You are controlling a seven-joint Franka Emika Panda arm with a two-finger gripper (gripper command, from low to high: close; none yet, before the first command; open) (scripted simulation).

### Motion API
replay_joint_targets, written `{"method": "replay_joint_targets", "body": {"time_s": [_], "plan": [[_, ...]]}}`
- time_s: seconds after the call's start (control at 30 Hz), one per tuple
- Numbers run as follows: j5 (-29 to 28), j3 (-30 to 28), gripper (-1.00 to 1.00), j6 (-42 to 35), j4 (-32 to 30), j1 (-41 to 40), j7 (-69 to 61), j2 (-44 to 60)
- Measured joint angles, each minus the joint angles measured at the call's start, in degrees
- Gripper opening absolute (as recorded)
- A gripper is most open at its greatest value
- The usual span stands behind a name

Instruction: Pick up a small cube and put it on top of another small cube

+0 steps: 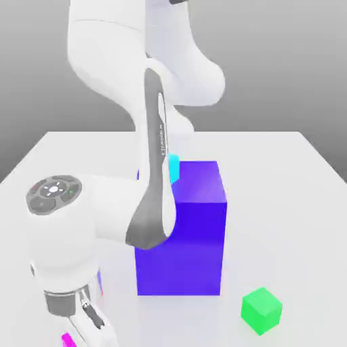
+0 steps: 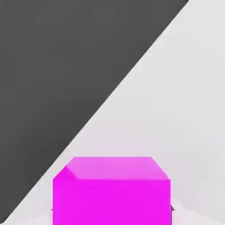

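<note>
At the lower corner on the exterior view's left, near the bench [image 1: 284, 162] edge, the gripper [image 1: 80, 325] hangs low from the white arm [image 1: 156, 169], and a sliver of the pink cube [image 1: 67, 338] shows just beneath it. The hand view confirms the pink cube [image 2: 112, 195] sits directly under the hand, held up between the fingers, off the bench. The fingers are clamped on the cube. Moving rightward, a large blue block [image 1: 181, 230] stands at mid-bench, with a small cyan cube [image 1: 173, 167] on top of it, partly hidden behind the arm. Further right, a small green cube [image 1: 261, 310] lies alone on open bench, well apart from the block. Judgement on handling: the pink cube appears rigid, flat-faced and light, with smooth sides that could slip under a shallow or off-centre grip. Hold should be taken on two opposite vertical faces, squarely and around mid-height, so it does not twist when lifted. The green cube looks the more accessible base for stacking; its small top will demand careful centring.
</note>
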Motion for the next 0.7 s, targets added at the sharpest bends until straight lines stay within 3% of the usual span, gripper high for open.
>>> {"method": "replay_joint_targets", "body": {"time_s": [0.17, 0.43, 0.7], "plan": [[-1.1, 1.2, -1.0, -5.7, -2.4, 1.0, -2.3, -8.0], [-5.3, 9.9, -1.0, -7.1, -7.4, 5.8, -17.3, -14.1], [-5.6, 19.1, -1.0, -8.1, -12.5, 10.7, -35.5, -20.0]]}}
